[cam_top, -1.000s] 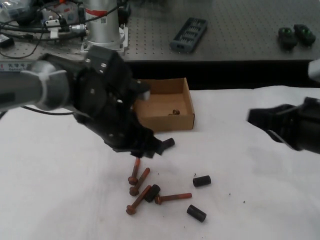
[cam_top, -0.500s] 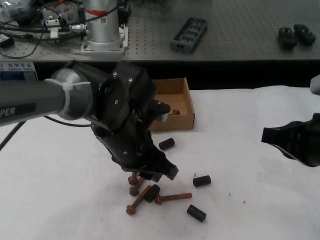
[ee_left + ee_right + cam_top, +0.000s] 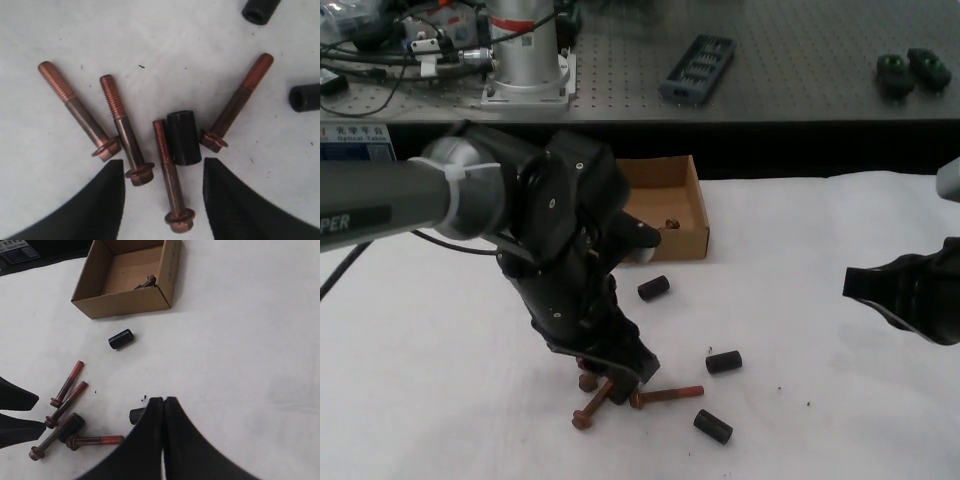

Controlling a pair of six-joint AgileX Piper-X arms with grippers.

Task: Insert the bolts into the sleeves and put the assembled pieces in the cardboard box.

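High view: from behind and above, I look forward and down over the surface [image 3: 420, 350]. Left wrist view: close above the bolts [image 3: 169, 170]. Right wrist view: farther off; shares bolts and cardboard box [image 3: 122, 302] with the high view.

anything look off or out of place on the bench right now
Nothing looks damaged or spilled. The bolts lie loose at differing angles on the white cloth, with one sleeve lying close beside a bolt, not on it. The other sleeves are scattered apart. The cardboard box sits upright.
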